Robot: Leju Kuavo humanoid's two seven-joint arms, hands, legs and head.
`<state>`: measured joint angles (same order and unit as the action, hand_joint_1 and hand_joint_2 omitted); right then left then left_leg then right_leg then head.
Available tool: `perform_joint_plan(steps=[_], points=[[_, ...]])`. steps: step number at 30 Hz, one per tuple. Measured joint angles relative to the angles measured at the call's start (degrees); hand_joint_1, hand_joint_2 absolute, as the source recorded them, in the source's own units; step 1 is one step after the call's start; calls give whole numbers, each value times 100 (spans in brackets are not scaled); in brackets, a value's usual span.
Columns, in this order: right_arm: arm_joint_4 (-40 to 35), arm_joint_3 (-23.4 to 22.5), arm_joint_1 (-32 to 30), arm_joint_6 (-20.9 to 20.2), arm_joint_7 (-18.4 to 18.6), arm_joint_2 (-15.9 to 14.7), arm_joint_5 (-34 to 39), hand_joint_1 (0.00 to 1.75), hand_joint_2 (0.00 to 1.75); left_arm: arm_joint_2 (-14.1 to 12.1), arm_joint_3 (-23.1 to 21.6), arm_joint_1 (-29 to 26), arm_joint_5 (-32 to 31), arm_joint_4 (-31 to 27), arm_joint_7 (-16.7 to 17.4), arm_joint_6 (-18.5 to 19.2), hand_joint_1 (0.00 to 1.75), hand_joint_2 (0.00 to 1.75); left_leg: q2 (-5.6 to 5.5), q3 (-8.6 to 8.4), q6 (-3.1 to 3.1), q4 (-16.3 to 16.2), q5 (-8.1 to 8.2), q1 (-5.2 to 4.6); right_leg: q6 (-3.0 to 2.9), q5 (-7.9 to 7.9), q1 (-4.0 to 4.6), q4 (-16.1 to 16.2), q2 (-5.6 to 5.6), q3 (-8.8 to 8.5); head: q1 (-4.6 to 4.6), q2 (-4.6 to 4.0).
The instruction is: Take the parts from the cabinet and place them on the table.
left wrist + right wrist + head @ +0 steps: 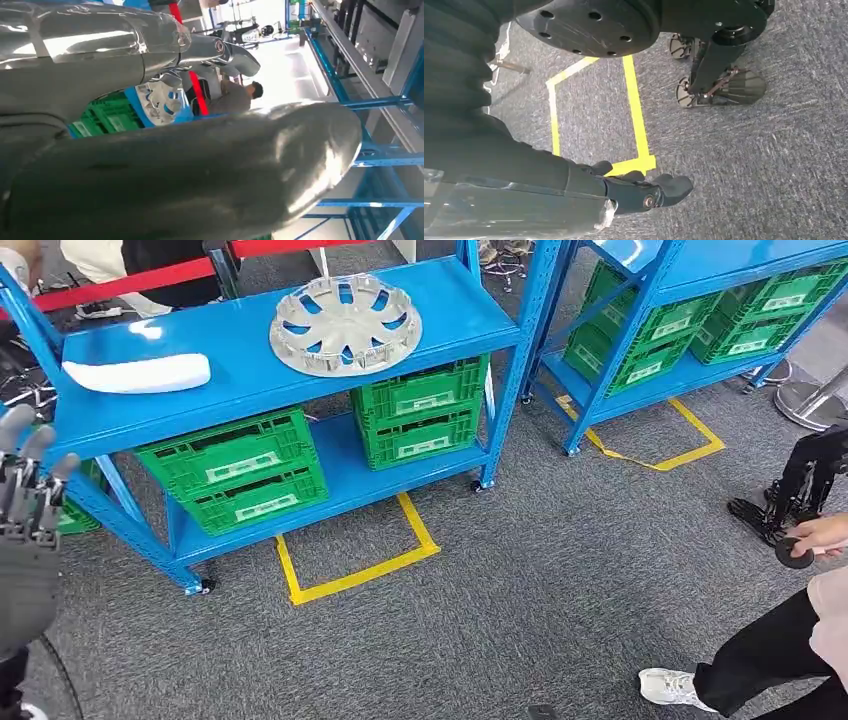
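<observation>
Parts on the blue cabinet's (250, 380) top shelf, untouched.
Silver wheel cover (345, 323) beside white trim piece (136, 372); left hand (28, 502) raised, fingers spread, empty; right hand (624, 192) hangs over carpet, fingers loosely curled. Crate labels unreadable.

Hubcap (345, 323) on shelf (460, 315), rt of panel (136, 373).

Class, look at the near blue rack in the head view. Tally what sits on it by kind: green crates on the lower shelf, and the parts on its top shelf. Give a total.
Green crates: 4
Hubcap: 1
White part: 1
Total: 6
</observation>
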<state>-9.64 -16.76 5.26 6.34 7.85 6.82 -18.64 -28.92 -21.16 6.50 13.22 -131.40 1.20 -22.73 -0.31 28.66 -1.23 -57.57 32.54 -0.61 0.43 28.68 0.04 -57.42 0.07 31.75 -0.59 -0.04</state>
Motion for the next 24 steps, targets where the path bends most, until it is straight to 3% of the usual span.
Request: perform_joint_plan(steps=[21,24], points=[[0,0,1,-31,37,0,7,0,175,11,-199,112,68,-2,2,-17,0,0,1,1,0,0,0,0,0,0,0,-1,-2,0,0,0],[0,0,1,-31,37,4,9,0,175,9,-227,114,70,-2,9,-26,0,0,1,5,-15,-19,8,-21,30,-17,-17,17,-2,0,9,0]])
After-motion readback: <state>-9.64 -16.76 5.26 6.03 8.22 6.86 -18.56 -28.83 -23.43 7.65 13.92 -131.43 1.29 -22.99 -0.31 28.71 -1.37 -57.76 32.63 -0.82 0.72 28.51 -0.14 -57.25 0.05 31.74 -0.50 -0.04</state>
